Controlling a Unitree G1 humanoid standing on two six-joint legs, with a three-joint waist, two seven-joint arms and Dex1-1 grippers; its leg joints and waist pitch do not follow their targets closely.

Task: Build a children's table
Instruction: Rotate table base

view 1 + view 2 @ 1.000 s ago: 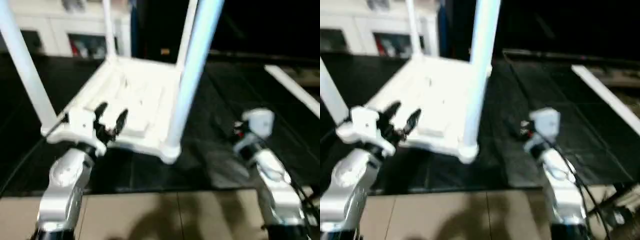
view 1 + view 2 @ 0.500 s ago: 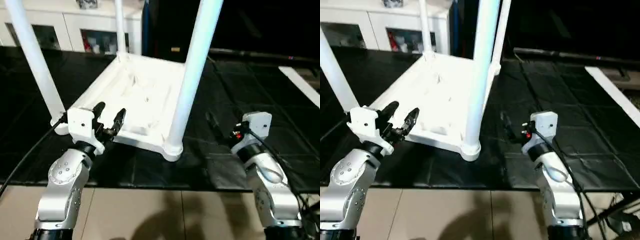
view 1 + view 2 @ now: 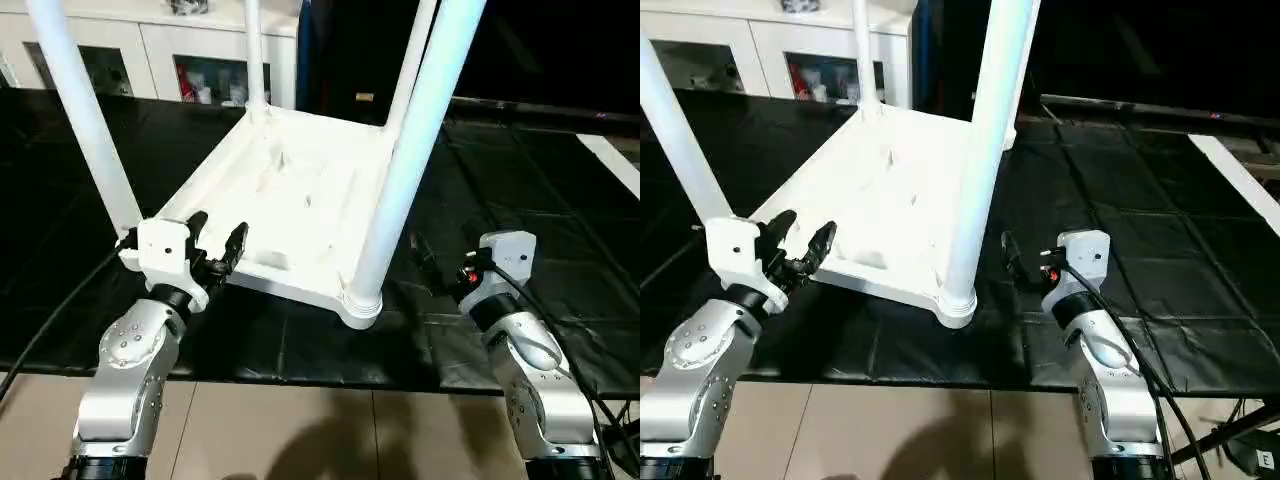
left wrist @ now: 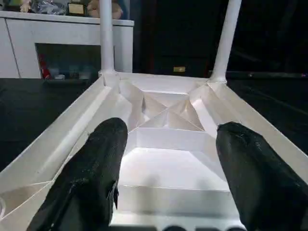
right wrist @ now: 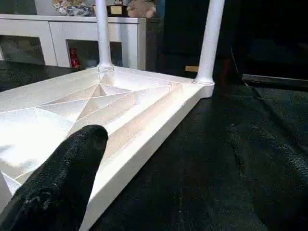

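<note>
Upside down on the black mat (image 3: 520, 180) lies the children's table (image 3: 300, 200), ribbed underside up, four smooth round tapered white legs standing at the corners. Left gripper (image 3: 215, 247) reaches level at the table's near rim, black fingers (image 4: 96, 168) spread apart, holding nothing. Right gripper (image 3: 1012, 258) hovers just beside the near right leg (image 3: 410, 170), jaws wide and empty. Beyond the table's far side stands a white glass-door cabinet (image 3: 190, 60). Compared with a second ago, both silver forearms sit much as they did; the camera view has shifted.
</note>
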